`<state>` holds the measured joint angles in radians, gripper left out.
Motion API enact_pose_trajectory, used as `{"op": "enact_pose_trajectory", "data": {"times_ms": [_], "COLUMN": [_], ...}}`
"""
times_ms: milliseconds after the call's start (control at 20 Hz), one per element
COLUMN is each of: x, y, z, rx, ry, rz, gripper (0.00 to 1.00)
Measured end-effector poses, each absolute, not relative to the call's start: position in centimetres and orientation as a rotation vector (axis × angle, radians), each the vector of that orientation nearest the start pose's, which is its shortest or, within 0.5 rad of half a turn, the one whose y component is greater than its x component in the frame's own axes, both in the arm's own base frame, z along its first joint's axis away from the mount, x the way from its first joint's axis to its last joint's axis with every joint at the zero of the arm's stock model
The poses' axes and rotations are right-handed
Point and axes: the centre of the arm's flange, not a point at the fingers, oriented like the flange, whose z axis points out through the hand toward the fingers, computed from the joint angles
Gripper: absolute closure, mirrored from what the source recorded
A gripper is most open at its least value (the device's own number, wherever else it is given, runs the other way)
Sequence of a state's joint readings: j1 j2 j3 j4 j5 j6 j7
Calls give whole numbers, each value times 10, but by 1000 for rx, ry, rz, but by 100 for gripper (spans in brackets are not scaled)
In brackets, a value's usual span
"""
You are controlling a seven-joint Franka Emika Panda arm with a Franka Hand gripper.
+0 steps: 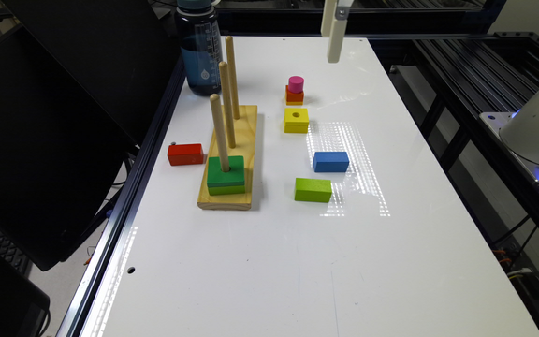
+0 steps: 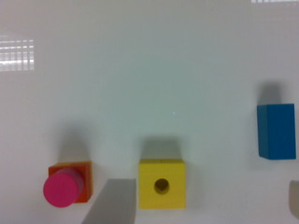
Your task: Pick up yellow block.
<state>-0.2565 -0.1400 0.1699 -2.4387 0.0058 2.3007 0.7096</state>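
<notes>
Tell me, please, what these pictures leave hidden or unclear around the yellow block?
- Gripper: exterior view's top edge cuts it off.
- Yellow block: wrist view shows nothing beneath it.
- Orange block: pink cylinder covers most of its top.

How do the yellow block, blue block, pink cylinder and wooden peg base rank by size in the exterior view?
1. wooden peg base
2. blue block
3. yellow block, close to the blue, so unsure
4. pink cylinder, though farthest away

My fingers (image 1: 335, 42) are long cream-white bars joined by a grey bracket; my base (image 1: 538, 126) — white, with a triangular warning sticker — glows blue.
</notes>
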Motion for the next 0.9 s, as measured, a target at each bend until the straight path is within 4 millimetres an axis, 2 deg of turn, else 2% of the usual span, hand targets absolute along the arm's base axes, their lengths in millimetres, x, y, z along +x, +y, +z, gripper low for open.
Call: {"op": "enact_pose_trajectory", "data": {"times_ms": [200, 900], "x": [471, 471], "y": [-44, -55], "z": [354, 353], "rx": [-2912, -2915], "ry": [1234, 1237], "rz": [-9, -6], "gripper": [0, 0]}}
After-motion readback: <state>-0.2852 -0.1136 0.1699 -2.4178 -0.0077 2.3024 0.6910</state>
